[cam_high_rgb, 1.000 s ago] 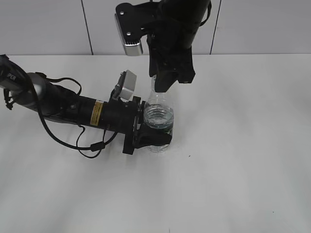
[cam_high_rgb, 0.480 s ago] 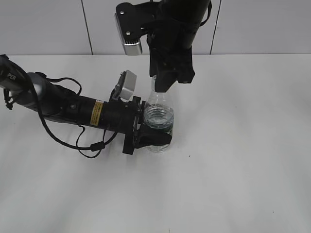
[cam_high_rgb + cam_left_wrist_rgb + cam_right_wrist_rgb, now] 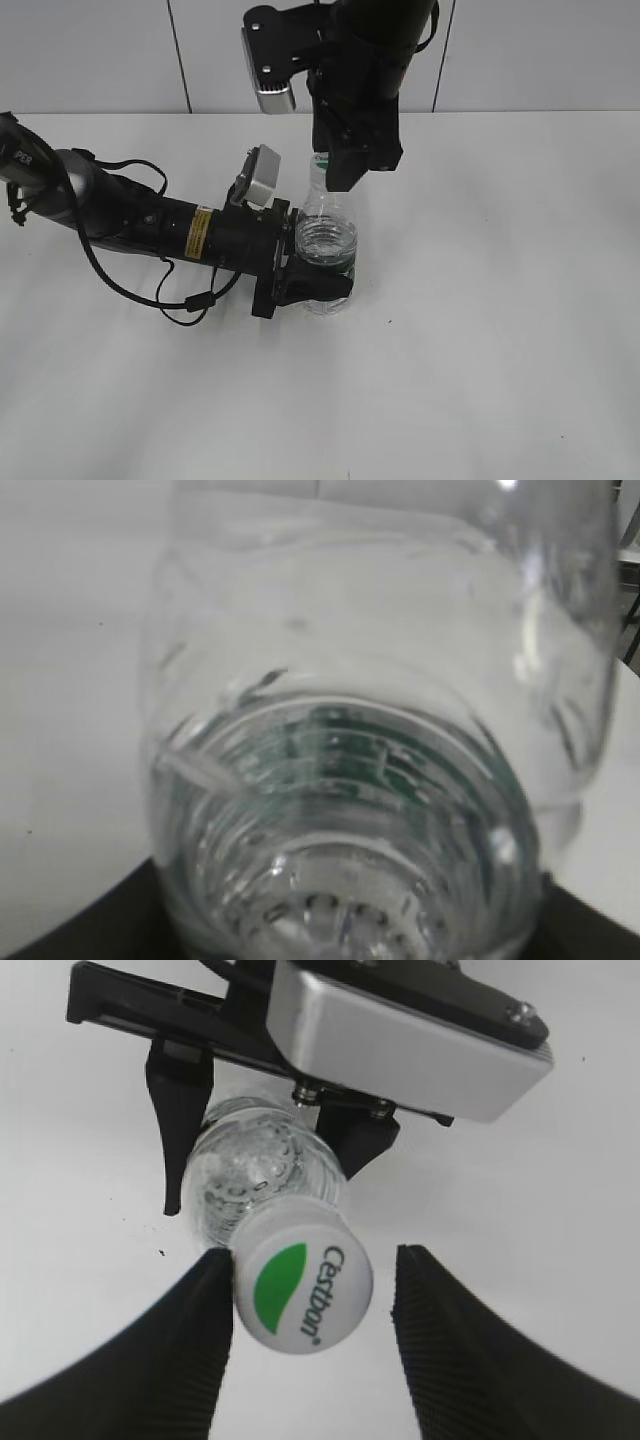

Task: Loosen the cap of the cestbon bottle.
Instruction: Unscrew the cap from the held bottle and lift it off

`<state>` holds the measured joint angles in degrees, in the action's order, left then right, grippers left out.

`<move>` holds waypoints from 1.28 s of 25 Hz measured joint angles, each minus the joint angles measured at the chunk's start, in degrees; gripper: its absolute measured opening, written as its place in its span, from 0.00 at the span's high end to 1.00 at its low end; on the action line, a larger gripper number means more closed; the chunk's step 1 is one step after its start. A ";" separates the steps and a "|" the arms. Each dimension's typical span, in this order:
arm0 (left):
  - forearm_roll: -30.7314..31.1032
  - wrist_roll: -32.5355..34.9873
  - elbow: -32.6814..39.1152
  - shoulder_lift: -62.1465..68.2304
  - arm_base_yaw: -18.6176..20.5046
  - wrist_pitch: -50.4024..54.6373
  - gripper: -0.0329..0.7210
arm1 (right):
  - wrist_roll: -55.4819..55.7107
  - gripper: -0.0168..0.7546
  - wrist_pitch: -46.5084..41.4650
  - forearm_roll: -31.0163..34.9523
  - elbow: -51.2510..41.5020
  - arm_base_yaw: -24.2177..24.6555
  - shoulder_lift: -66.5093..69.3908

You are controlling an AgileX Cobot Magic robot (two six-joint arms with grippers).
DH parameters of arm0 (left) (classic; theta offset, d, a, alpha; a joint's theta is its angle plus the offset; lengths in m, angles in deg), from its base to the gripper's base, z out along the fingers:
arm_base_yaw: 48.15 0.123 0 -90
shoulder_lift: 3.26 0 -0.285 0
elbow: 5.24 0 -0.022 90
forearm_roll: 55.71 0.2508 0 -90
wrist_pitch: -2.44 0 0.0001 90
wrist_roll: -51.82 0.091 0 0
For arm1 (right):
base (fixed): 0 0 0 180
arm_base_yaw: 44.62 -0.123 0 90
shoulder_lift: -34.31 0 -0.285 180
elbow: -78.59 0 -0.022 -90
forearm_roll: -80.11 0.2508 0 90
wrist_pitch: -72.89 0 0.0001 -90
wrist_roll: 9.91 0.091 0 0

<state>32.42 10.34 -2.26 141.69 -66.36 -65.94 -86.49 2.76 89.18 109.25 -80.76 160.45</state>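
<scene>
Standing upright on the white table [image 3: 480, 350], roughly centre: the cestbon bottle [image 3: 327, 245], ribbed body clamped low between the fingers of the left gripper [image 3: 305, 285], reaching in horizontally from the left. Hovering above the neck: the right gripper [image 3: 312, 1335], its 2 ribbed pads [image 3: 195, 1345] parted, the left one touching or nearly touching the white cap [image 3: 303, 1278], the right one standing clear with table showing between. Risking a lopsided re-grip, since the cap is sitting off-centre toward 1 pad: closing from here probably pushing the neck sideways or slipping over the rim. Also risking the thin body turning inside the lower clamp, wasting the twist.
</scene>
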 joint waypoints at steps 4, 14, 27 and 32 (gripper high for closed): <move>0.14 0.00 0.00 0.00 0.00 -0.06 0.41 | 2.27 0.40 0.05 0.00 0.00 0.00 0.00; 0.18 0.00 0.00 0.00 0.00 -0.06 0.41 | 17.84 0.39 0.10 1.88 0.00 0.00 0.00; 0.18 0.00 0.00 0.00 0.00 0.05 0.41 | 30.25 0.39 0.10 1.93 0.00 0.00 0.00; 0.25 0.00 0.00 0.00 0.00 0.46 0.41 | 36.06 0.39 0.10 1.93 1.80 0.00 0.00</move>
<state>32.67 10.34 -2.26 141.69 -66.36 -65.48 -50.43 2.87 91.11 111.04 -80.76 160.45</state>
